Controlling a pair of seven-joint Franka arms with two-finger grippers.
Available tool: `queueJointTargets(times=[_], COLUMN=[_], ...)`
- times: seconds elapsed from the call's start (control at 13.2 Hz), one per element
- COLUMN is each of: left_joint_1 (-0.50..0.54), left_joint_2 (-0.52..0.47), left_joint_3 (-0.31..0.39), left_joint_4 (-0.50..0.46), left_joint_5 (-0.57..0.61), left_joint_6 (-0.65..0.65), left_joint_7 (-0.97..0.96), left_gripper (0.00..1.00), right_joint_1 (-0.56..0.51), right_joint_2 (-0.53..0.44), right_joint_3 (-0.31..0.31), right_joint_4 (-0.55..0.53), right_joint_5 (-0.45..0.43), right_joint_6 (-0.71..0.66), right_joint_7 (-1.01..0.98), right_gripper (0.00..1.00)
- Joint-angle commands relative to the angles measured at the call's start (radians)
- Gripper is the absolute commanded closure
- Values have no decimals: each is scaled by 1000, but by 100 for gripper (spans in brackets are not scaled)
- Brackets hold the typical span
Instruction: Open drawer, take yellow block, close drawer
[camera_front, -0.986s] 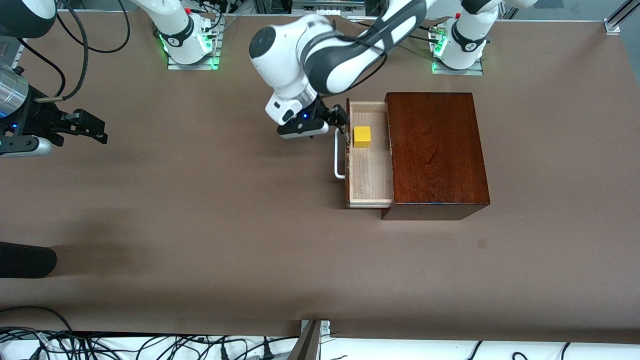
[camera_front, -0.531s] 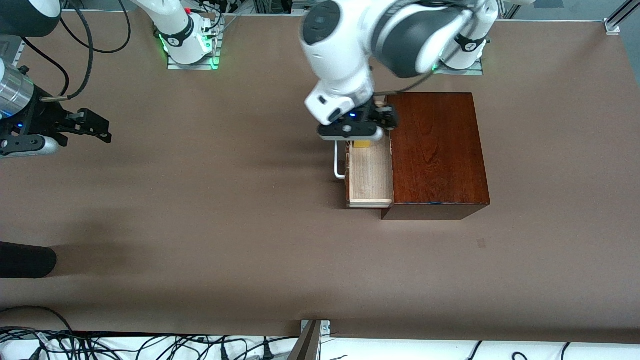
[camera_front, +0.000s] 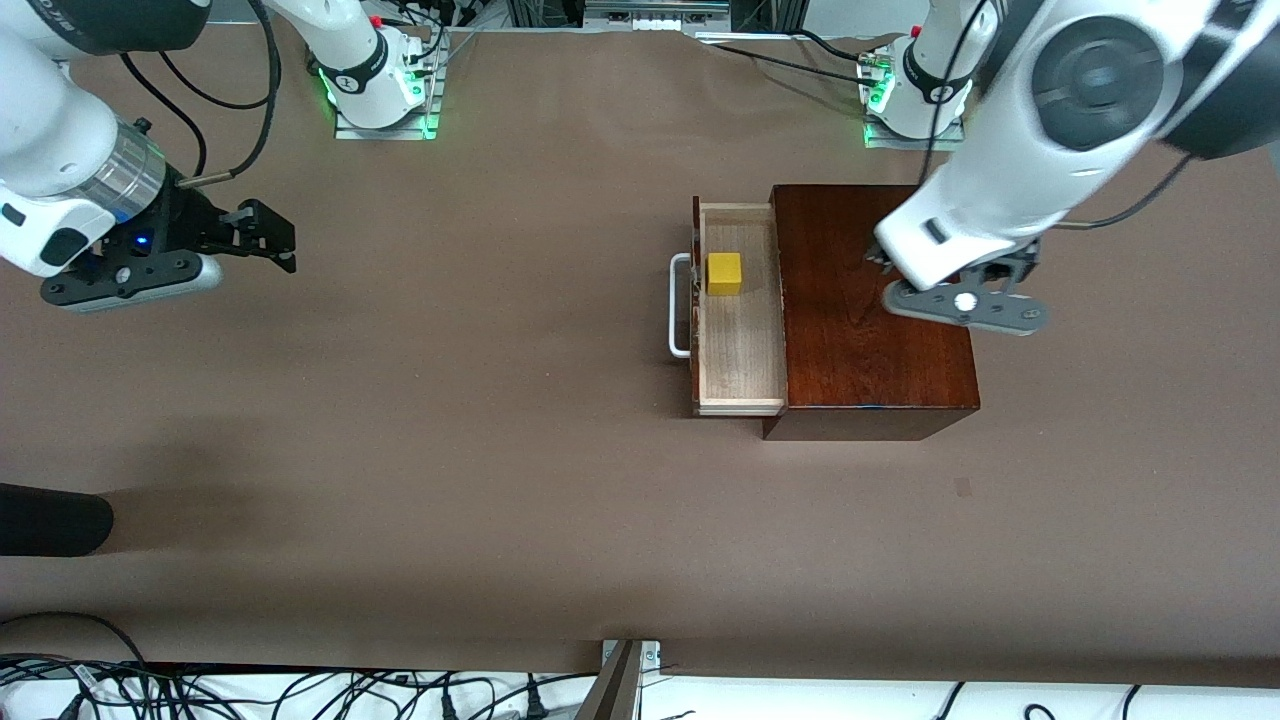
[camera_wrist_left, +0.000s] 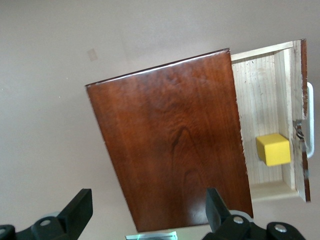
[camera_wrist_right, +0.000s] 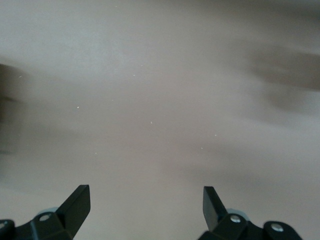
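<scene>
Left gripper (camera_front: 962, 290) hangs over the top of the dark wooden box (camera_front: 870, 300) with its fingers (camera_wrist_left: 80, 210) spread apart and nothing between them; the yellow block (camera_front: 724, 273) sits inside the drawer (camera_front: 740, 350), which stands pulled out toward the right arm's end of the table, the block in the part of the drawer farther from the front camera, close to the drawer front with its white handle (camera_front: 679, 305); right gripper (camera_front: 262, 238) hovers over bare brown table (camera_front: 450, 450), well apart from the box, its fingers (camera_wrist_right: 75, 202) wide and empty.
</scene>
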Motion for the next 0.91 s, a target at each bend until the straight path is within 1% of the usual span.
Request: queueJointTargets(times=[0.0,0.15,0.23,0.3,0.38,0.45,0.53,0.61,0.83], left_joint_1=[50,34,18,1,-11,-20,-42,-51,-46], left_joint_2=[-158,-258,-306,-358,-384,-390,-389,-390,-366], left_joint_3=[108,273,336,390,432,468,504,513,507], left_joint_4=[-160,-332,-416,-505,-564,-585,-590,-587,-556], left_joint_5=[-91,-204,-218,-221,-222,-222,-222,-222,-214], left_joint_6=[28,135,190,250,291,318,356,362,341], left_joint_7=[147,308,337,339,333,330,331,328,310], left_gripper=[0,0,0,0,0,0,0,0,0], right_joint_1=[21,43,69,124,175,232,308,368,506], right_joint_2=[-7,17,37,60,102,119,142,171,309], right_joint_3=[51,77,81,81,82,103,111,113,114], right_joint_4=[1,-1,1,1,2,1,7,27,137], right_joint_5=[-18,-10,-4,-4,-1,-12,-36,-64,-64], right_joint_6=[-9,-8,0,5,-3,6,17,50,162], right_joint_7=[6,4,3,3,-2,-26,-40,-42,-52], right_gripper=[0,0,0,0,0,0,0,0,0])
